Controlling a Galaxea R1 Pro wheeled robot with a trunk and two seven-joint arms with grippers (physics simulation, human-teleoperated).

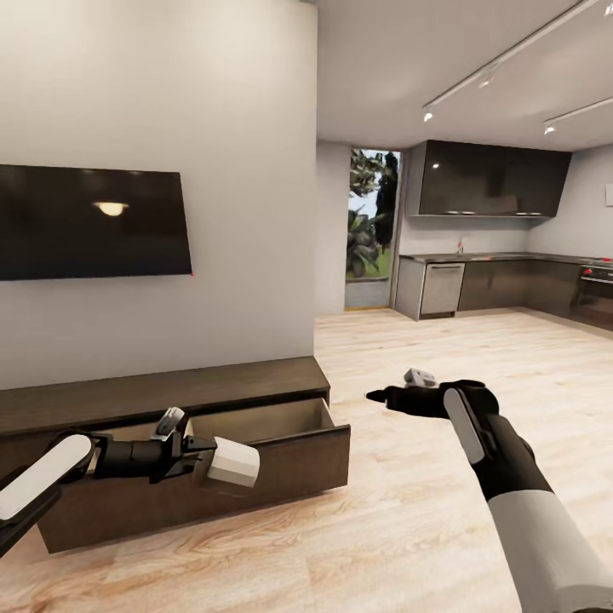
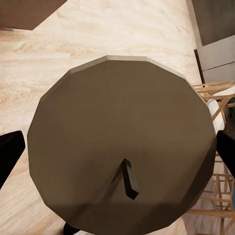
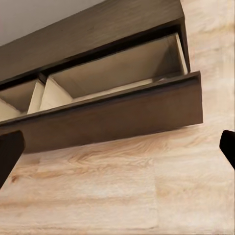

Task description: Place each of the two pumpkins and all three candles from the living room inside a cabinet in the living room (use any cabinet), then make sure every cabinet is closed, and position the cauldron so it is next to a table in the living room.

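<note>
Cabinet (image 1: 281,443): under the TV (image 1: 89,221), its drawer pulled out.
Left gripper (image 1: 223,458): pinching a pale candle (image 1: 234,462) just in front of the open drawer.
Right gripper (image 3: 117,147): fingers spread apart, holding nothing, near the cabinet.

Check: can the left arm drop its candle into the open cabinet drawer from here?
Probably yes. The left gripper holds the candle just in front of the pulled-out drawer of the cabinet. The drawer's visible part looks empty, and nothing stands between them.
</note>
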